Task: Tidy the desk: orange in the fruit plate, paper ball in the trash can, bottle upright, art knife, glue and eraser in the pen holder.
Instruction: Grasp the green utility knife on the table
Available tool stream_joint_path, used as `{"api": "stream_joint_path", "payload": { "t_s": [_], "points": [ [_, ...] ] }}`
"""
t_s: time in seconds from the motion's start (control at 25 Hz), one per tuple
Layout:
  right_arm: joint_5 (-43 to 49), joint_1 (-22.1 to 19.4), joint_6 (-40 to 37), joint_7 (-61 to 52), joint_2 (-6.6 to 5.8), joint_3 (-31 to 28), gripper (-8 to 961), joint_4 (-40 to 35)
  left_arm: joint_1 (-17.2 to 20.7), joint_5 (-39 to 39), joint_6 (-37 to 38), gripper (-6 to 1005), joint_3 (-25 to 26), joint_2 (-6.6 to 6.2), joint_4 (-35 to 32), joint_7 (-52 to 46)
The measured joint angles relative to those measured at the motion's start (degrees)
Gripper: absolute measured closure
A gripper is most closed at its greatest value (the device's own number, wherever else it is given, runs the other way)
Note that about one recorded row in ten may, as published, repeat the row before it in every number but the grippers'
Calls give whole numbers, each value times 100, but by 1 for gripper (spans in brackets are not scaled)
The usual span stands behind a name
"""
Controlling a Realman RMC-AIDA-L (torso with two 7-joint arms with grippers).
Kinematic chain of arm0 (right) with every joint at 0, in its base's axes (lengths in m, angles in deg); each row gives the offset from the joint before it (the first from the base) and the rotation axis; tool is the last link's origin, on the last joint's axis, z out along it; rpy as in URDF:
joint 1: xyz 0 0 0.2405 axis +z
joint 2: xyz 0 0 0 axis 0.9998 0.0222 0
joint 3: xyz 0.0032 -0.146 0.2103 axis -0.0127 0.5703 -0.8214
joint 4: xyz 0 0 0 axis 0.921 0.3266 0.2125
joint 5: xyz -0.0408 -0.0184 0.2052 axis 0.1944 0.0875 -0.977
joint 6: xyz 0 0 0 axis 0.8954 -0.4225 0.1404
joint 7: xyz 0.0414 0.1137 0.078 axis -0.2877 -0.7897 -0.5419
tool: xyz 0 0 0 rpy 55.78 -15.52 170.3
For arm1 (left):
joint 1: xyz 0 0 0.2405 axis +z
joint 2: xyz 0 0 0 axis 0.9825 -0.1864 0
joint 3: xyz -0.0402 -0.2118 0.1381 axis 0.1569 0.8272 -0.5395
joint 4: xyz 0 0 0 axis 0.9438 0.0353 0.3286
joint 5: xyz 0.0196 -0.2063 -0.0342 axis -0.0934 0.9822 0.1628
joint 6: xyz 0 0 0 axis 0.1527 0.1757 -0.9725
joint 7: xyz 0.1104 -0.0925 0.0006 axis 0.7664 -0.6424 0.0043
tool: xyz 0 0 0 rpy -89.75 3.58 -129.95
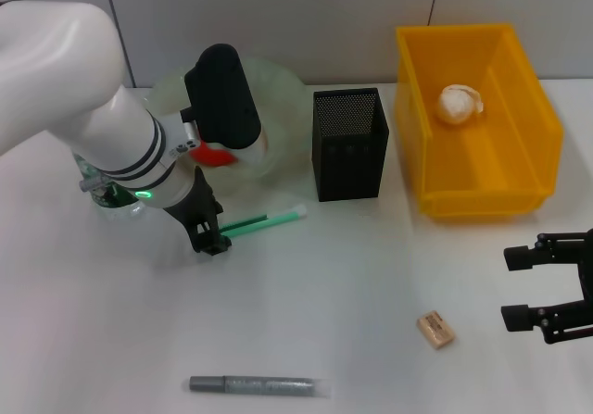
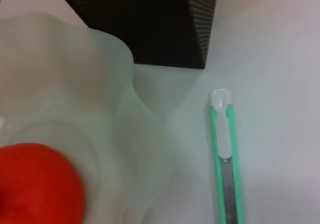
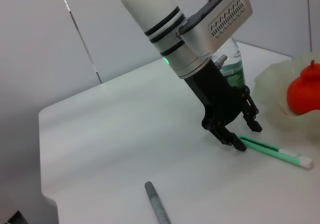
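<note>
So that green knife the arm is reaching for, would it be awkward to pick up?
Probably a little. The art knife lies flat on the table, giving the left gripper little height to grasp. Slim and smooth-looking, it may slide or pivot; it looks rigid and light.

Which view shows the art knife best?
The left wrist view: the art knife is seen up close, uncovered. In the head view the left gripper covers its near end; the right wrist view shows it far off beside that gripper.

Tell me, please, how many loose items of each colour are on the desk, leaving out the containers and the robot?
Red: 1, the orange
Green: 2, art knife, bottle
Grey: 1, glue stick
Tan: 1, eraser
White: 1, paper ball
Total: 6
</note>
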Motion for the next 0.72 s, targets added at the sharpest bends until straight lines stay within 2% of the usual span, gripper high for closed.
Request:
{"api": "stream_joint_path", "payload": {
  "t_s": [0.72],
  "points": [
    [0, -6, -5, 0, 0, 0, 208, 0, -185, -288, 185, 518, -196, 10, 40, -65]
  ]
}}
